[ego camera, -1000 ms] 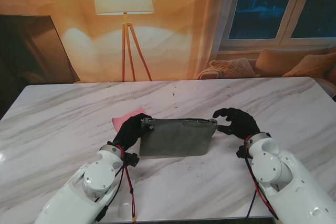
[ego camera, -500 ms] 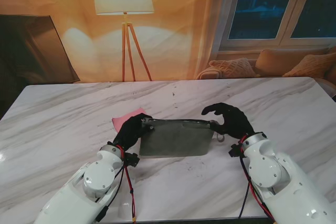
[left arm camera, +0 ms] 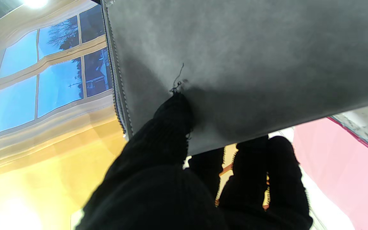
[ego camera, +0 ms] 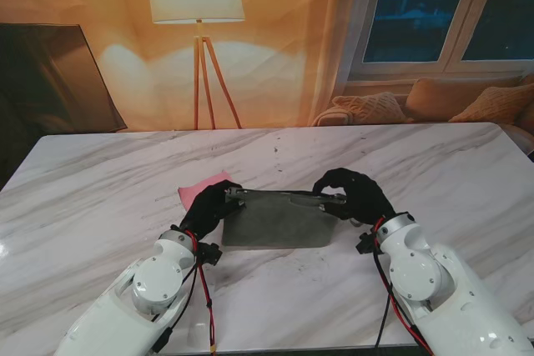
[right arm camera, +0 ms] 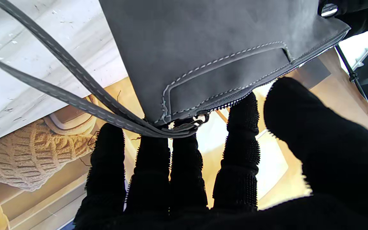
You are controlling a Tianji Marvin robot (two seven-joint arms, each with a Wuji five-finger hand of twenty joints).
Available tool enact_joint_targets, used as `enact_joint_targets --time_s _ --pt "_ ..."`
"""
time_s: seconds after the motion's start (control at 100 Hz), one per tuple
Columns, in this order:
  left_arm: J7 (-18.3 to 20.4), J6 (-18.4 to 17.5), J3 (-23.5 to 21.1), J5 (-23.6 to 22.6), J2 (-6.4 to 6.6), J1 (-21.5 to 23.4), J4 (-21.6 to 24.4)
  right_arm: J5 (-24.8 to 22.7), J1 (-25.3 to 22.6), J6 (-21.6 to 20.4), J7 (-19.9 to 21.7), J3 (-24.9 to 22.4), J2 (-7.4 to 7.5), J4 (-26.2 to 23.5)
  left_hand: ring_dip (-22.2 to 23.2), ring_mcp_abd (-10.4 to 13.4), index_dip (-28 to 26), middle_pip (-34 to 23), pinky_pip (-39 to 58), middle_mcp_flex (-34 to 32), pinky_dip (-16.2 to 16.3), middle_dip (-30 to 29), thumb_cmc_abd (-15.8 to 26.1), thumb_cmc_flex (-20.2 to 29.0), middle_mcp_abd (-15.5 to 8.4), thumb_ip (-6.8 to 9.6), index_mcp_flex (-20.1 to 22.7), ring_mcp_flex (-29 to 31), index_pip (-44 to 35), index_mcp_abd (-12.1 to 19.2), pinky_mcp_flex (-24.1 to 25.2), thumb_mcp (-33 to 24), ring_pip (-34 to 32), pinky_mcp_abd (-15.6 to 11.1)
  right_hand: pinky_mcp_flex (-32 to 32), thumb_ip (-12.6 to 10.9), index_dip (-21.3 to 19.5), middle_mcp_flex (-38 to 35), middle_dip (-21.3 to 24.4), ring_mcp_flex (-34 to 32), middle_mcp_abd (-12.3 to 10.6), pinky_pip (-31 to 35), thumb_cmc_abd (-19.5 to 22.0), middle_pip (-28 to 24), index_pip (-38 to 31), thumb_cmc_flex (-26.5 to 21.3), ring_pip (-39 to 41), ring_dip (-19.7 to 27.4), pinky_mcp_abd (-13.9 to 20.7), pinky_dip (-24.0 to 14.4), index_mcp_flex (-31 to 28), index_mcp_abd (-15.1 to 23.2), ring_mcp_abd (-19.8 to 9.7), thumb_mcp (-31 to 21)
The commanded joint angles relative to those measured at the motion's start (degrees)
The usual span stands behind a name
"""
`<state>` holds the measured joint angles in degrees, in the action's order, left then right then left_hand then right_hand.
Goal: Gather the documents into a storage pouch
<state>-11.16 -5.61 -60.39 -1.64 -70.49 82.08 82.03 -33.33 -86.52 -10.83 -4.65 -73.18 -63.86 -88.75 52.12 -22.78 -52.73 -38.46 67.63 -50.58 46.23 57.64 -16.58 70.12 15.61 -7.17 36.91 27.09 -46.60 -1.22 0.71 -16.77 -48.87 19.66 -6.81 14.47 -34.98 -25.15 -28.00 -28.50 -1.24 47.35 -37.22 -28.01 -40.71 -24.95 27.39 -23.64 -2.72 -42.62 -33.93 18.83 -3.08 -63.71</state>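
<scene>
Hands [ego camera: 210, 206] [ego camera: 355, 195] on grey pouch [ego camera: 279, 223] corners — left pinching, right's grip unclear.

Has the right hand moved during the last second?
Yes. The right hand moved left, onto the gray pouch's right corner, which has not shifted on the table.

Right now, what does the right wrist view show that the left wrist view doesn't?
Only the right wrist view shows the pouch's stitched pocket and its strap, looped by the right hand. Only the left wrist view shows the pink document and the left hand pinching the pouch's corner. Both show the grey pouch and its zipper edge.
</scene>
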Motion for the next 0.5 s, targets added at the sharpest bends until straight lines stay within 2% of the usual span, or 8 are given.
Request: enact_joint_targets --time_s 0.0,0.03,0.05,0.08,0.33,0.49 --pt "0.68 0.08 0.04 0.23 -0.34 0.14 0.41 -0.93 0.04 -0.38 0.81 0.2 0.1 0.47 -0.17 -0.79 -4.98 -0.65 0.66 -1.33 -0.46 -0.69 4.67 3.61 -1.64 2.18 7.76 0.09 -8.36 0.01 0.5 -3.68 -0.35 -4.37 0.01 1.77 0.95 -1.22 -0.11 -0.3 -0.51 -0.83 -1.59 -0.09 -2.93 -1.35 -0.34 0.16 1.28 -1.5 -3.21 1.13 -1.48 -1.88" --pt "0.62 0.11 0.04 0.27 -0.36 0.15 0.42 -1.32 0.07 -0.57 0.8 0.25 0.16 0.57 -0.16 -0.83 -4.96 -0.69 0.66 -1.35 -0.46 -0.69 4.6 3.57 -1.61 2.17 7.74 0.07 -8.34 -0.05 0.5 -3.74 -0.37 -4.37 0.0 2.0 0.89 -1.27 -0.11 -0.32 -0.47 -0.81 -1.8 -0.1 -3.57 -1.53 -0.34 0.17 1.2 -1.52 -3.79 1.2 -1.4 -1.65" --pt "0.58 0.13 0.05 0.3 -0.37 0.15 0.44 -1.58 0.08 -0.69 0.8 0.28 0.19 0.64 -0.14 -0.84 -4.95 -0.7 0.66 -1.37 -0.46 -0.69 4.56 3.55 -1.56 2.16 7.74 0.16 -8.34 -0.05 0.5 -3.78 -0.42 -4.37 0.07 2.29 2.86 -1.36 -0.06 -0.35 -0.46 -0.81 -1.98 -0.09 -5.91 -1.91 -0.29 0.22 1.24 -1.53 -3.77 1.37 -1.41 -1.4" --pt "0.52 0.16 0.07 0.32 -0.39 0.15 0.45 -2.0 0.1 -0.81 0.75 0.34 0.24 0.72 -0.14 -0.84 -4.92 -0.73 0.66 -1.38 -0.46 -0.69 4.56 3.5 -1.49 2.15 7.69 0.08 -8.3 -0.08 0.5 -3.84 -0.42 -4.37 0.1 2.42 3.42 -1.45 -0.06 -0.32 -0.48 -0.82 -2.1 -0.12 -6.73 -2.06 -0.29 0.24 1.27 -1.53 -3.95 1.32 -1.41 -1.28" --pt "0.06 0.34 0.15 0.31 -0.52 0.15 0.47 -4.42 0.2 -1.65 -0.03 0.66 0.46 1.39 -0.06 -0.99 -4.77 -0.94 0.6 -1.47 -0.52 -0.74 4.35 3.17 -1.43 2.07 7.75 0.22 -8.26 -0.19 0.31 -4.43 -0.67 -4.28 -0.11 3.0 2.34 -2.14 -0.19 -0.64 -0.39 -0.45 -2.83 -0.54 -10.77 -2.35 -0.05 0.21 1.31 -1.57 -5.25 0.24 -1.52 0.07" --pt "0.0 0.66 0.04 0.66 -0.59 0.22 0.54 -5.68 0.44 -1.85 -1.31 0.91 0.43 2.53 0.0 -1.07 -4.53 -1.18 0.57 -1.77 -0.56 -0.75 3.87 2.8 -1.11 1.91 7.87 0.29 -8.23 -0.34 0.03 -5.17 -0.84 -4.15 -0.05 3.71 2.34 -3.48 -0.36 -1.15 -0.02 0.1 -3.24 -1.03 -12.69 -0.59 0.59 -0.04 1.1 -1.72 -9.23 -0.2 -1.17 1.92"
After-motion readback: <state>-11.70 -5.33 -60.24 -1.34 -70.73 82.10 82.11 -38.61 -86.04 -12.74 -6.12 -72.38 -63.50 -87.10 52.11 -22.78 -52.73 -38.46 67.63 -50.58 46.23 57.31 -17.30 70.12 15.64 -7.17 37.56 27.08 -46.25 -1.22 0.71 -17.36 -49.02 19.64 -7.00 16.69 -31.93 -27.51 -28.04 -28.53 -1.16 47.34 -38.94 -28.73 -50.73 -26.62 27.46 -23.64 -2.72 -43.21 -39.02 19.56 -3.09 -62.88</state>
